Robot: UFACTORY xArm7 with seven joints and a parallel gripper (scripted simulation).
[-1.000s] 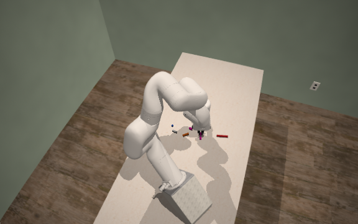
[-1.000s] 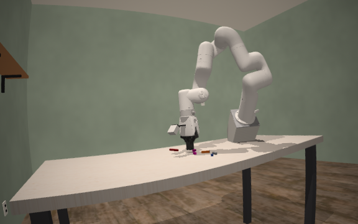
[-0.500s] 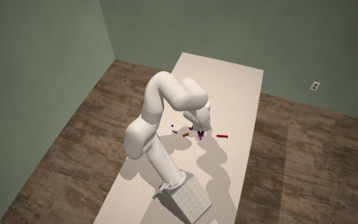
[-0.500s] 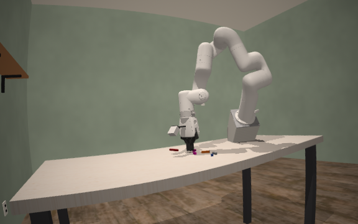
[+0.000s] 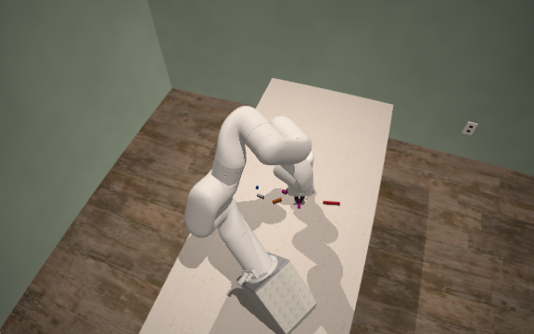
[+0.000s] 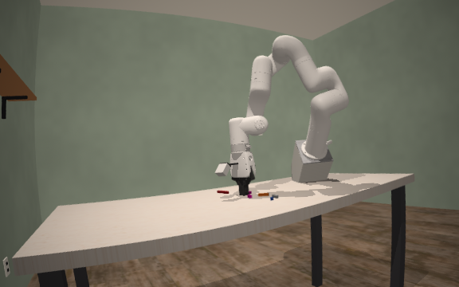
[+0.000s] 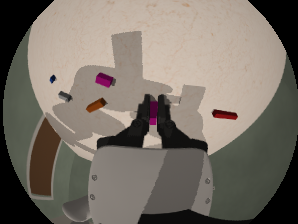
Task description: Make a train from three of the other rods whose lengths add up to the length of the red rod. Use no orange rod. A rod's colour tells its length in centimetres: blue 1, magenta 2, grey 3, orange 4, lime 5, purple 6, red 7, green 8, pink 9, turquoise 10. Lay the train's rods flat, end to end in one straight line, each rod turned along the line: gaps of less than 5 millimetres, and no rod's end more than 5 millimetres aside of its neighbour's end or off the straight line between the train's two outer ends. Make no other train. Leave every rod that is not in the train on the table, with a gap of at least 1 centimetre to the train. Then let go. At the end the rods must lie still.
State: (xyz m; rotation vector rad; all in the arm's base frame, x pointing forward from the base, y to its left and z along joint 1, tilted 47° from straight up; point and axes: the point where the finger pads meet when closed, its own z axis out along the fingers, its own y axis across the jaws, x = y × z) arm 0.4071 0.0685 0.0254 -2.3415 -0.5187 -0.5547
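Noted at left: blue rod point(image 5: 257, 187) point(image 6: 272, 198) point(image 7: 52, 79), grey rod point(image 5: 260, 196) point(image 6: 275, 196) point(image 7: 64, 96), orange rod point(image 5: 277, 200) point(image 6: 264, 194) point(image 7: 96, 105), loose magenta rod point(image 5: 285, 191) point(image 6: 249, 196) point(image 7: 104, 79); all apart. Centre: gripper point(image 5: 298, 199) point(image 6: 244, 194) point(image 7: 153, 102) nearly closed, apparently clamping second magenta rod point(image 5: 298, 204) point(image 6: 249, 192) point(image 7: 153, 114) low over tabletop point(image 5: 332, 102) point(image 6: 134, 223) point(image 7: 200, 45); could twist if released unevenly, spoiling alignment. Right: red rod point(image 5: 331, 202) point(image 6: 222, 192) point(image 7: 225, 115), apart; could be knocked by careless sideways travel.

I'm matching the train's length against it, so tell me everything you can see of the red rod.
The red rod is a slim, straight, evenly coloured bar, with no separate parts showing. It looks rigid and whole; its material cannot be told. It lies flat on the pale table, to the right of the end effector in the top and wrist views. Only the table touches it.
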